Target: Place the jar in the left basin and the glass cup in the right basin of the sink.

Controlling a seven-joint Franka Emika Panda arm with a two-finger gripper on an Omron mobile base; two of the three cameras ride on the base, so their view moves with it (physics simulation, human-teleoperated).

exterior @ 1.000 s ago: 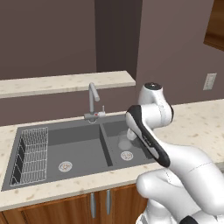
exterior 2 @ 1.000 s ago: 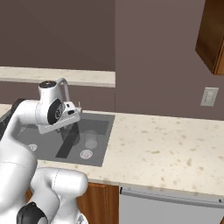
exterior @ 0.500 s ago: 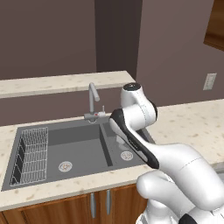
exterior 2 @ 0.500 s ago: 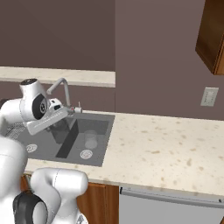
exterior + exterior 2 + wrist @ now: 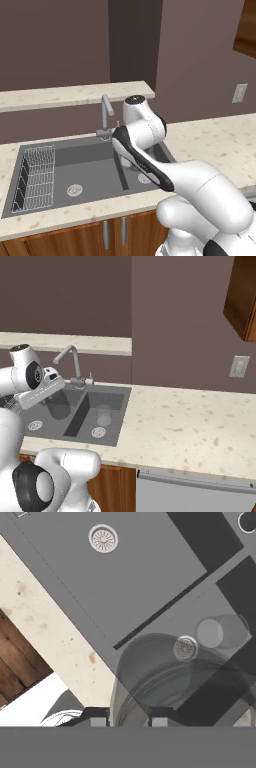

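Jar: the jar (image 5: 58,404) is hanging under the hand in the left middle of the right base picture, upright, over the sink (image 5: 120,415); in the hand picture it is bulging large and see-through in the lower middle (image 5: 150,677).

Fingers: the gripper (image 5: 125,716) is showing 2 dark tips at the bottom of the hand picture, with the jar's top sitting between them; I judge them to be clamping the jar, though the contact itself is blurred.

Key relation: the jar is hanging straight below the fingers, long axis vertical, close to the divider between the 2 basins. The left basin (image 5: 87,172), the wide one with the rack (image 5: 36,176), is lying toward the left of the left base picture; its drain (image 5: 103,538) is sitting in the upper left of the hand picture. Judged from this, the hand needs to be carrying the jar further over that basin before lowering.

Cup: the glass cup (image 5: 103,414) is standing upright in the right basin (image 5: 110,421), near its drain (image 5: 98,432).

Bench: the bench (image 5: 190,426) is running to the right of the sink.
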